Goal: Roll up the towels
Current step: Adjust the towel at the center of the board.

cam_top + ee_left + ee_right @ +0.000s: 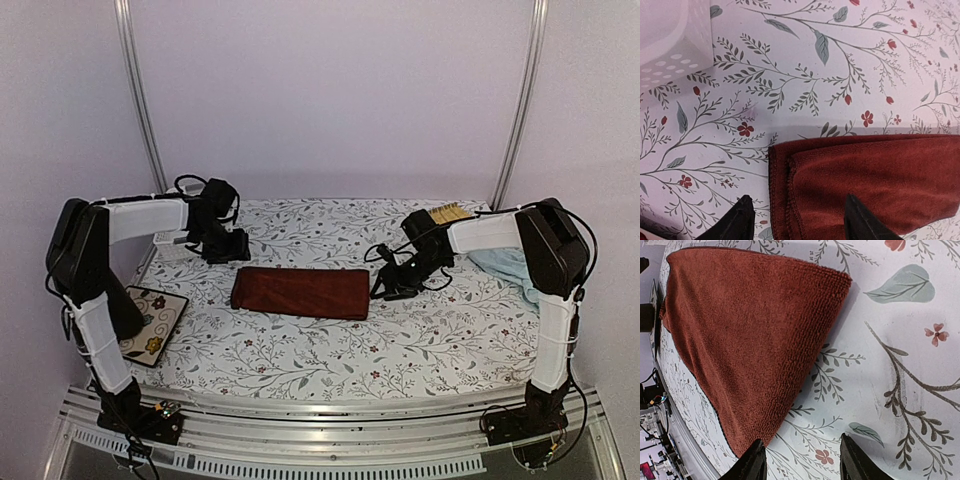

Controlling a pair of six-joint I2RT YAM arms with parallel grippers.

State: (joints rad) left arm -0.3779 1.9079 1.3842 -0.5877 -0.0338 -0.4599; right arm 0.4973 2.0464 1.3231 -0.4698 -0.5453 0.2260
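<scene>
The dark rust-red towel (300, 292) lies folded flat in a long strip mid-table. My left gripper (228, 246) hovers just beyond its left end, open and empty; in the left wrist view (799, 220) its jaws straddle the towel's hemmed left edge (785, 190). My right gripper (392, 282) is at the towel's right end, open and empty; in the right wrist view (801, 462) it sits beside the towel's corner (750, 340). The pale light blue towel (508, 266) lies crumpled at the right, partly behind my right arm.
A yellow woven bamboo mat (447, 213) lies at the back right. A white perforated basket (168, 245) stands at the back left, also in the left wrist view (670, 40). A floral coaster-like tile (150, 322) lies near the left front edge.
</scene>
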